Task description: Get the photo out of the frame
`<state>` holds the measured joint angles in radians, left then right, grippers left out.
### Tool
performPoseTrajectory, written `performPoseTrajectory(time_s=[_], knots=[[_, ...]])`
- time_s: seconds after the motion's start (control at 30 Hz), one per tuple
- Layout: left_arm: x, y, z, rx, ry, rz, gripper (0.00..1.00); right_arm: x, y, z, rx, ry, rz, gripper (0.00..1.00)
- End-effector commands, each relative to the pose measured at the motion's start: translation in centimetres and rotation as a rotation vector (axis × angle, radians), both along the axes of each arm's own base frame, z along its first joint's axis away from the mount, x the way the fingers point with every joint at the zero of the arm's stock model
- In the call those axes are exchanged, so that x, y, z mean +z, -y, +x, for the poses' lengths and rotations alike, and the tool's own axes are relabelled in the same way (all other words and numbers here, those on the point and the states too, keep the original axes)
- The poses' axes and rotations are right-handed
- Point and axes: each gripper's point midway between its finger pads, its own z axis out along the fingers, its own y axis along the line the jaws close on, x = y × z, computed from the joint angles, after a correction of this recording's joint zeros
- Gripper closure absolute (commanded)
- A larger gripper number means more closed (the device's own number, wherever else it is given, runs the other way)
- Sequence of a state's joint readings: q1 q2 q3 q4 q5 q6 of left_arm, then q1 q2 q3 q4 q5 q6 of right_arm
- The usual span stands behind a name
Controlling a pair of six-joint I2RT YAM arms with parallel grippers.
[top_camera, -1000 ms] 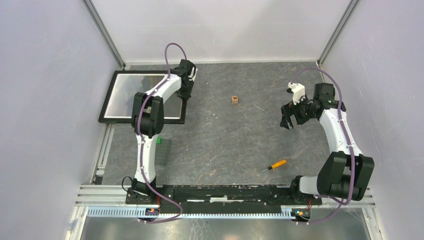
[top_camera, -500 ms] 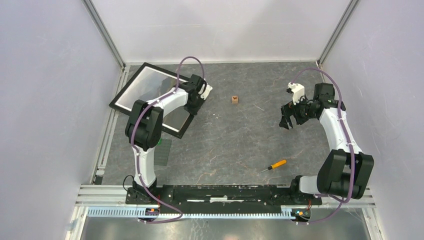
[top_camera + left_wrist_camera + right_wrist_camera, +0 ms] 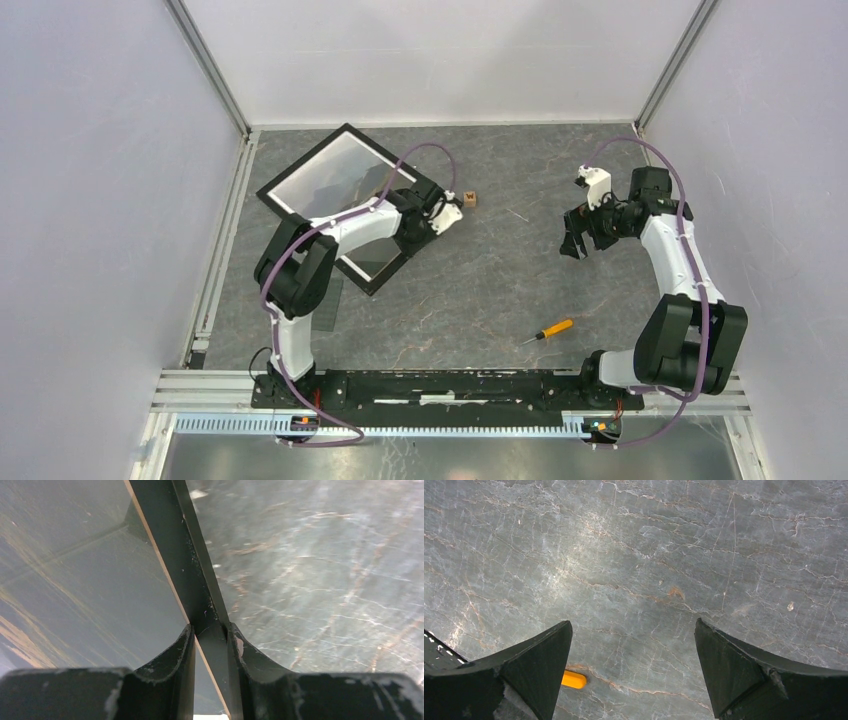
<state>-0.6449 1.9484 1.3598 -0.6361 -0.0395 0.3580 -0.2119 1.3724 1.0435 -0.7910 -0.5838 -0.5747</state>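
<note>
Clearly the frame (image 3: 330,175) has swung round within the last second. It lay square against the left wall of the table (image 3: 480,290), and it now sits turned like a diamond in the upper left-centre of the overhead view, its right corner drawn close to the small wooden block (image 3: 469,199). That looks like repositioning, bringing it within reach of both arms, rather than any opening of it. It lies glass side up, so the back has yet to be got at. The photo is presumably inside, though glare on the glass keeps me from making it out. The left gripper (image 3: 438,212) did the dragging: in its wrist view the jaws are narrowed to a slim gap and pinch the frame's black edge, one finger on the glass side, the other on the table side. The right gripper (image 3: 572,240) hangs at the right of the overhead view, spread wide above the table and holding nothing, with the orange screwdriver (image 3: 546,329) lower in the picture.
</note>
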Motion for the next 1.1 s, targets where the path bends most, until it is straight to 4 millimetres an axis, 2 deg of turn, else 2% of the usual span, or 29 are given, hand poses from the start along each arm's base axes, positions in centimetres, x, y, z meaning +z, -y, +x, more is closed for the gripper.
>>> performPoseTrajectory(time_s=[0.0, 0.3, 0.5, 0.6, 0.83, 0.93, 1.07], knots=[[-3.1, 3.9, -6.9, -0.294, -0.204, -0.035, 0.98, 1.3, 0.1, 0.6, 0.014, 0.039, 0.013, 0.02], [-3.0, 8.4, -10.9, -0.612, -0.214, -0.024, 0.98, 0.6, -0.1, -0.4, 0.016, 0.022, 0.028, 0.02], [-3.0, 9.2, -13.7, -0.765, -0.228, -0.01, 0.98, -0.1, -0.5, -1.3, 0.023, 0.007, 0.042, 0.02], [-3.1, 8.8, -14.8, -0.802, -0.238, 0.003, 0.98, -0.5, -0.7, -1.8, 0.026, -0.003, 0.049, 0.02], [-2.8, 5.6, -16.5, -0.843, -0.257, 0.048, 0.98, -1.3, -1.7, -2.9, 0.04, -0.025, 0.103, 0.02], [-2.6, 4.5, -17.0, -0.817, -0.266, 0.067, 0.98, -1.3, -2.1, -2.7, 0.031, -0.031, 0.13, 0.02], [-2.1, 4.0, -16.7, -0.7, -0.194, 0.039, 0.98, -1.8, -2.5, -2.6, 0.007, -0.064, 0.156, 0.02]])
